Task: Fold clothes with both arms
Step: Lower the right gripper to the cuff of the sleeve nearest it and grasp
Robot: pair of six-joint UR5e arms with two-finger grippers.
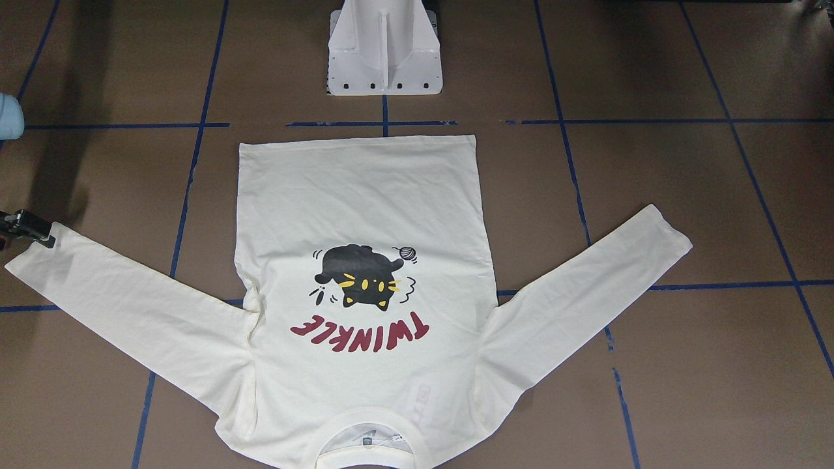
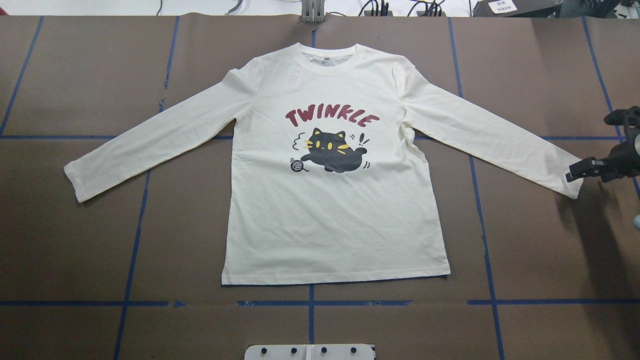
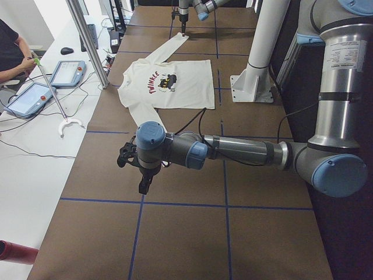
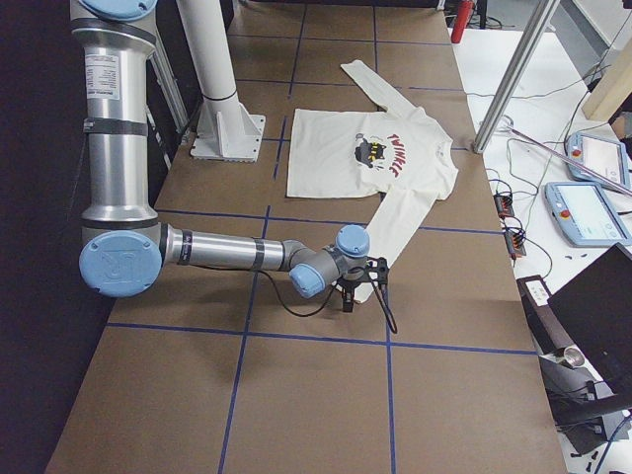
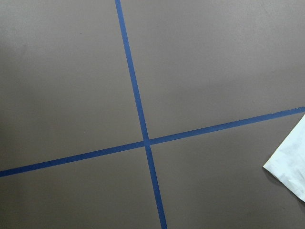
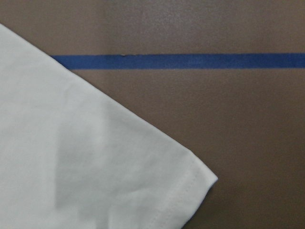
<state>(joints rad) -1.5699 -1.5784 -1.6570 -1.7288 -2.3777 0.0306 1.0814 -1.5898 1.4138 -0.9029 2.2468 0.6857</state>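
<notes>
The T-shirt (image 2: 335, 220) lies print-up on the surface (image 2: 75, 250), sleeves spread for folding, the right arm's fingers (image 2: 577, 172) at one cuff (image 2: 567, 186) and the left arm's fingers (image 3: 144, 182) short of the other, both pairs wide open.

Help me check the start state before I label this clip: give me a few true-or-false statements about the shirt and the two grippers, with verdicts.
1. The shirt lies print side up. True.
2. The shirt is already folded in half. False: it lies flat, with both sleeves spread out to the sides.
3. The right gripper is at a sleeve's cuff. True.
4. The left gripper holds the other cuff. False: it is over bare table, and nothing grips that cuff.
5. The collar points toward the robot's base. False: the hem is the edge nearest the base.
</notes>
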